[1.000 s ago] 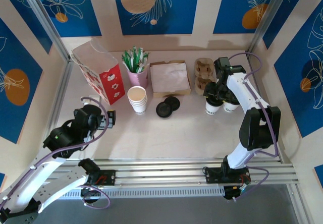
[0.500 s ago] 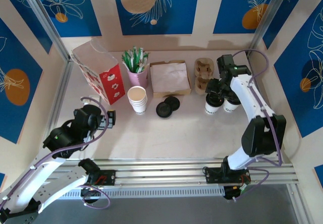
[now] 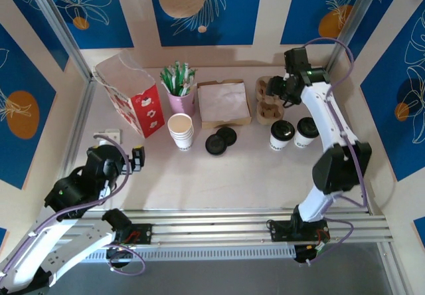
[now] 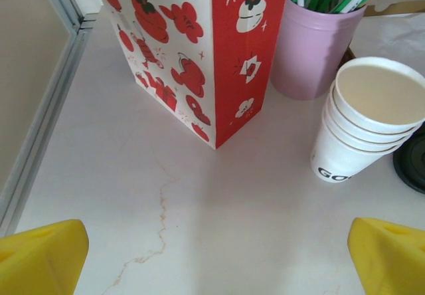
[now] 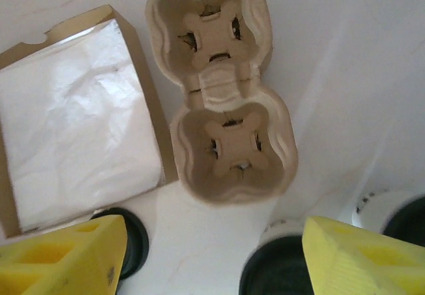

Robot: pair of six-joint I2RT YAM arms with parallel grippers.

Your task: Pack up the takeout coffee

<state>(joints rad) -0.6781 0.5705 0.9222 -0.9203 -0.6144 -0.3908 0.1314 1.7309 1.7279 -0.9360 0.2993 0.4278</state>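
Note:
Two takeout coffee cups, white with black lids, stand side by side on the table, one left of the other; their lids show at the bottom of the right wrist view. My right gripper hangs open above the brown cup carrier, behind the cups, holding nothing. At the near left my left gripper is wide open and empty, facing the red-and-white paper bag.
A pink cup of green-and-white sticks stands beside the bag, with a stack of lidless white cups in front. Loose black lids lie mid-table. A cardboard box of napkins sits left of the carrier.
My right gripper has moved away from the two lidded cups, back and up over the carrier; the cups stay on the table. The left arm has barely moved at the near left.

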